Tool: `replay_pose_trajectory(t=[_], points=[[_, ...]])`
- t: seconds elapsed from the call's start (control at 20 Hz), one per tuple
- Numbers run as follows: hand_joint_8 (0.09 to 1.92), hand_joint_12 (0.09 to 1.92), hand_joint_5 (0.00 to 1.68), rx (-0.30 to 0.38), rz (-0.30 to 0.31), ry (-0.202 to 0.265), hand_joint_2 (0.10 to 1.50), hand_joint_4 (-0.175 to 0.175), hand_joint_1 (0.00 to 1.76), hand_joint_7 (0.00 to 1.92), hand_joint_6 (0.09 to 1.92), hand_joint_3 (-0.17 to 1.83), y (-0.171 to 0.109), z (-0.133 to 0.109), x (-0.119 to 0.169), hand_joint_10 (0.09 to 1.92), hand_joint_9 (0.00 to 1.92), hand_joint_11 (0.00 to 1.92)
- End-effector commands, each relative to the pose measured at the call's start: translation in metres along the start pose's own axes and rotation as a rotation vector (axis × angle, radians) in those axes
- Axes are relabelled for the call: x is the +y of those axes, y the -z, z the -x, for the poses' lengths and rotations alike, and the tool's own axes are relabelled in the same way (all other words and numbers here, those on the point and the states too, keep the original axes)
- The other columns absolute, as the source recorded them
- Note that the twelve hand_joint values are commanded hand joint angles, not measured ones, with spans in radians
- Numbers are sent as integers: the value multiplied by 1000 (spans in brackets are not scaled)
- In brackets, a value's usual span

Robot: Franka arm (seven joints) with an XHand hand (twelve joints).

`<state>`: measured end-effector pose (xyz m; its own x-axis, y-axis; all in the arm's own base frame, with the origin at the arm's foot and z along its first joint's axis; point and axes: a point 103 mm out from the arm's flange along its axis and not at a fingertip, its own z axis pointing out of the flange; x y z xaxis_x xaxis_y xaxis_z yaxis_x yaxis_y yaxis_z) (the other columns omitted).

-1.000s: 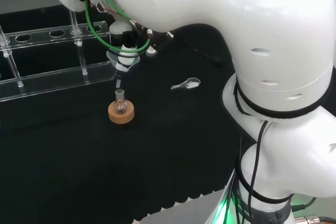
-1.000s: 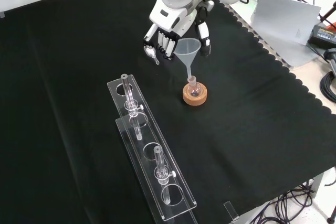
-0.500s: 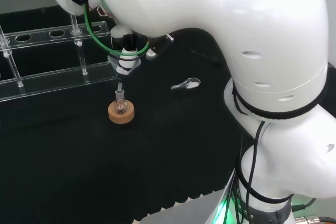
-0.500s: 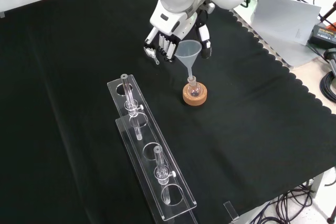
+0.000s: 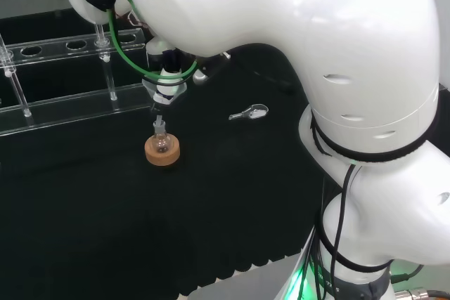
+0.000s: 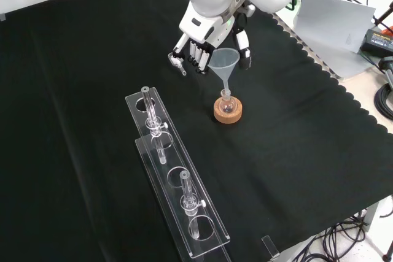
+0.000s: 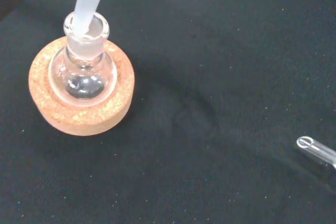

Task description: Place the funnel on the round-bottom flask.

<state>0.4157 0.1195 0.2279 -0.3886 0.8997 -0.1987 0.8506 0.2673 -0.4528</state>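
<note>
Hand point(image 6: 202, 35) pinching clear funnel point(image 6: 225, 61), stem tip in round-bottom flask point(image 6: 228, 104) neck, fingertips half hidden.

Head view looks over the arm, front view faces down, wrist view sits close; all share the flask point(image 5: 162, 142).

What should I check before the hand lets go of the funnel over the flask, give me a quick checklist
1. Funnel stem tip inside the flask neck: ok, wrist view shows it just entering.
2. Funnel fully seated in the neck: not ok, cone sits well above it.
3. Flask upright in the cork ring: ok.
4. Hand holding the funnel: cannot tell how the fingers stand.
5. Stem straight in the neck: ok, it enters roughly straight.
</note>
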Motion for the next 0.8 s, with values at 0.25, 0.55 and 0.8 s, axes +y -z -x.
replay_pose_trajectory(t=[0.25,0.55,0.8], points=[[478,1510,849,3,-13,17,579,47,747,1215,754,511,-13,-11,1,304,1060,0],[479,1510,848,43,-20,11,580,47,746,1214,754,511,-18,-6,7,304,1059,0],[479,1509,848,39,-23,5,580,46,746,1214,755,511,-22,3,13,304,1058,0]])
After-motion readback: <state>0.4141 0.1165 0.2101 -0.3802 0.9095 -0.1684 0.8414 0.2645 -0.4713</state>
